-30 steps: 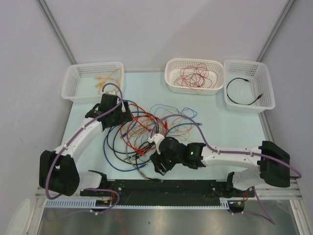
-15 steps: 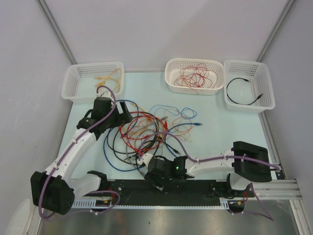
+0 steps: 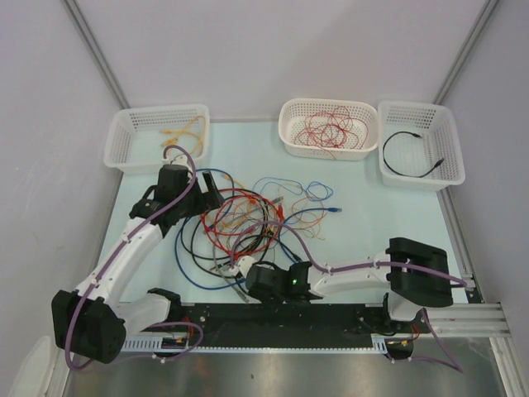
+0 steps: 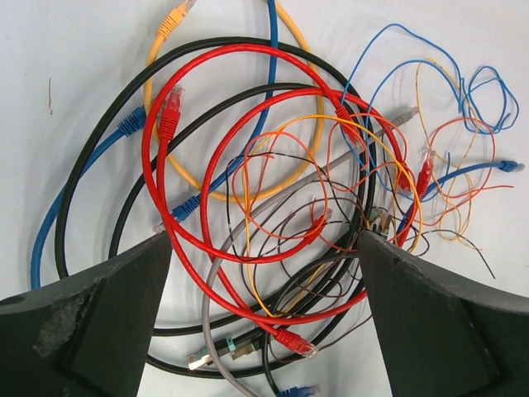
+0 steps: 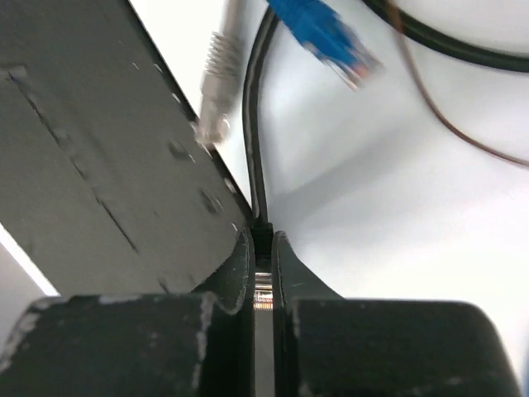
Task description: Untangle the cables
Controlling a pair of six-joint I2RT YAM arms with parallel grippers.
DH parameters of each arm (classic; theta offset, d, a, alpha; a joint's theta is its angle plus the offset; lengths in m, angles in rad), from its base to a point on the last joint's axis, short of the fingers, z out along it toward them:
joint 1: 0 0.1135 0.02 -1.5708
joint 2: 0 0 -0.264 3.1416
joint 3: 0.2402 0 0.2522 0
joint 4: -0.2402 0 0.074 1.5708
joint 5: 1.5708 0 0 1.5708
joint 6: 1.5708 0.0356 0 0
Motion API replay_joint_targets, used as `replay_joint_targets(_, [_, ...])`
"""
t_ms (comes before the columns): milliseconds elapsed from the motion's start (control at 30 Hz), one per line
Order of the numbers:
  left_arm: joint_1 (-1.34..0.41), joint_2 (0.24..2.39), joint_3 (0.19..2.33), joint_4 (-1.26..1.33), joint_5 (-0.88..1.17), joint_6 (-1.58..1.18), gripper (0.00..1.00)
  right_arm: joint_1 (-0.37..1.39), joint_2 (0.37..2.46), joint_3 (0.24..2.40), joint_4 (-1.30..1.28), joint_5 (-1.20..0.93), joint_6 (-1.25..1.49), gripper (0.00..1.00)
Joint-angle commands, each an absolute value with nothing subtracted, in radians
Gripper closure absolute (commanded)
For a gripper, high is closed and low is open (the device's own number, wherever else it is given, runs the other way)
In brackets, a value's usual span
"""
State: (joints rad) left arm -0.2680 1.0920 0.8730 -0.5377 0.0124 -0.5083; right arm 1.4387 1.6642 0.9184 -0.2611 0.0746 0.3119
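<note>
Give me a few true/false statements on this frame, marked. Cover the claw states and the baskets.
1. The right claw is shut on a black cable. True.
2. The left claw grips a red cable. False: it is open above the tangle and holds nothing.
3. The right basket holds a black lead. True.
4. The middle basket is empty. False: it holds red wires.
</note>
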Motion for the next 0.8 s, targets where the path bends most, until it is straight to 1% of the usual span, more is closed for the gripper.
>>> replay_joint_targets(0, [-0.264, 1.049, 0.885, -0.525, 0.032, -0.522, 0.01, 1.440, 1.488, 0.980, -0.386, 0.201, 0.296, 1.00])
replay_joint_targets(33, [-0.264, 1.042, 0.890, -0.520, 0.034, -0.520, 0.01, 1.440, 1.447, 1.032, -0.420, 0.224, 0.293, 1.00])
replay_joint_targets(67, [-0.264, 1.034, 0.890, -0.514, 0.040, -0.520, 0.01, 1.442, 1.351, 1.063, -0.480, 0.268, 0.276, 1.00])
replay_joint_targets(133, [-0.264, 1.012, 0.884, -0.488, 0.054, -0.522, 0.01, 1.439, 1.261, 1.162, -0.523, 0.317, 0.256, 1.00])
replay_joint_targets(167, [-0.264, 1.005, 0.879, -0.476, 0.061, -0.526, 0.01, 1.439, 1.190, 1.190, -0.552, 0.377, 0.236, 1.00])
replay_joint_targets(300, [-0.264, 0.986, 0.838, -0.408, 0.097, -0.551, 0.02, 1.424, 1.031, 1.284, -0.551, 0.488, 0.209, 1.00])
replay_joint_targets(400, [-0.264, 0.991, 0.824, -0.391, 0.121, -0.558, 0.02, 1.417, 0.962, 1.319, -0.535, 0.543, 0.192, 1.00])
replay_joint_targets(567, [-0.264, 1.003, 0.799, -0.373, 0.158, -0.554, 0.02, 1.408, 0.933, 1.335, -0.531, 0.610, 0.170, 1.00])
replay_joint_targets(767, [-0.265, 0.983, 0.779, -0.339, 0.186, -0.564, 0.02, 1.358, 0.982, 1.333, -0.561, 0.684, 0.199, 1.00])
